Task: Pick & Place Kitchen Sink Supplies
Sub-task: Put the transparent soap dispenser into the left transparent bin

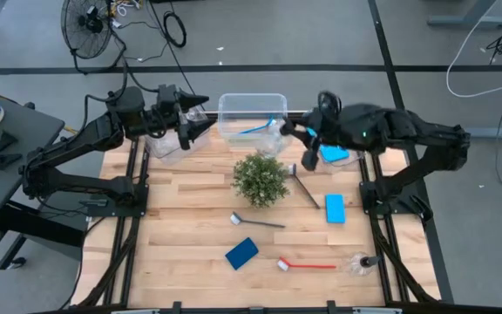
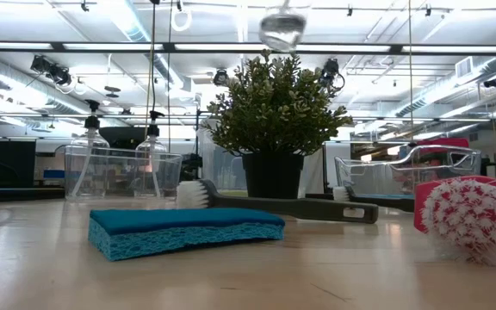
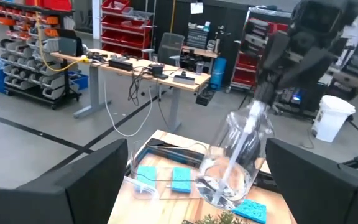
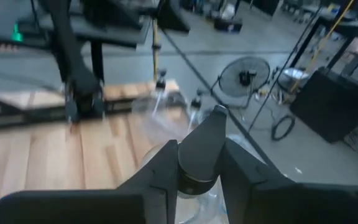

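My right gripper (image 1: 289,131) is shut on a small clear bottle (image 3: 232,165) with a black cap, high above the table's far side between the middle bin and the green plant (image 1: 260,179). Its base shows at the top of the low view (image 2: 282,30). My left gripper (image 1: 200,118) hangs open and level over the far left, facing that bottle. On the table lie two dark grey brushes (image 1: 308,187) (image 1: 255,221), a red brush (image 1: 308,264), two blue sponges (image 1: 335,208) (image 1: 241,253) and another clear bottle (image 1: 360,262). My right gripper pinches the bottle's black cap (image 4: 197,177) between its two fingers, which slant downward from the table's right side. The clear body (image 3: 229,174) hangs tilted below the fingers, lifted clear of the table and the bins.
A clear bin (image 1: 166,146) at the far left holds two bottles (image 2: 89,159) (image 2: 151,159). The middle bin (image 1: 251,106) holds a blue brush (image 1: 255,129). A right-hand bin holds two blue sponges (image 1: 334,154). The plant stands mid-table.
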